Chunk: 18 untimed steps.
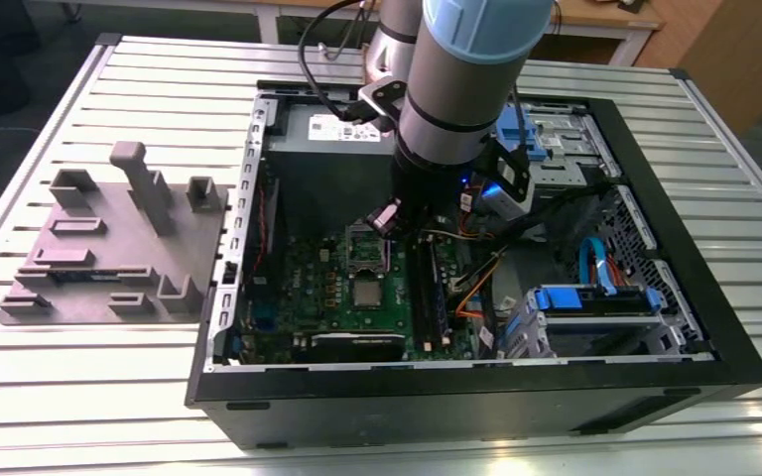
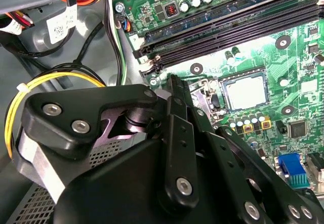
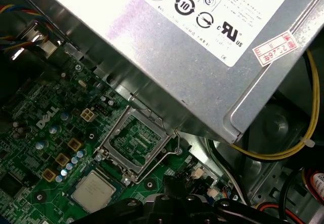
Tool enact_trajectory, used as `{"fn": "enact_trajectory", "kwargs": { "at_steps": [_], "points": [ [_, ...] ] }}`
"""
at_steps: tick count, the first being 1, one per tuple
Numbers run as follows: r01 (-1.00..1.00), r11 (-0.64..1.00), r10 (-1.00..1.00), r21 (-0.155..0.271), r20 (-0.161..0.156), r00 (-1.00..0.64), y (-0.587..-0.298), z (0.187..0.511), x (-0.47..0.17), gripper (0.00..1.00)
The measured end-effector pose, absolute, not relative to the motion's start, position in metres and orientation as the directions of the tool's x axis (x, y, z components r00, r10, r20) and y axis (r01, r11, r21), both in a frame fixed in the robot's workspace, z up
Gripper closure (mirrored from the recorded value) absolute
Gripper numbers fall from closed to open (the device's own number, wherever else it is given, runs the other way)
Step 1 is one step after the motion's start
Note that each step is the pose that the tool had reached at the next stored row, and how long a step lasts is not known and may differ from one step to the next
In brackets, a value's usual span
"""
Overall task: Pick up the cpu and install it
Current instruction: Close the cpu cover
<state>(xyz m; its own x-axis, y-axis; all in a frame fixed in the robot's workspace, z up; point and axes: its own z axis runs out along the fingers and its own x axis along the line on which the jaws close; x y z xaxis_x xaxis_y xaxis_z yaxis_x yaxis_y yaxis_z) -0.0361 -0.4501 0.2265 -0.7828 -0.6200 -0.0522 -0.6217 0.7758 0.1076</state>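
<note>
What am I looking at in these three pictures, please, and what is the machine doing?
This is a robot arm with a gripper at its end, reaching into an open computer case that lies on a slatted metal table. The exterior view comes from a camera off the arm; both wrist views come from cameras riding on the arm, looking at the green motherboard. On the exterior view's left sits a grey tray of holders. The cpu, a small silver square, lies set into the board, beside an opened metal frame. The gripper hangs just above that area; it holds nothing.
</note>
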Motion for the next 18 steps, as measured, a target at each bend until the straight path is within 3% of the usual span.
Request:
{"fn": "enact_trajectory", "kwargs": {
  "at_steps": [18],
  "points": [
    [-0.622, 0.775, -0.619, 0.116, -0.059, -0.783, -0.4501, 0.2265, -0.0361, 0.90]
  ]
}}
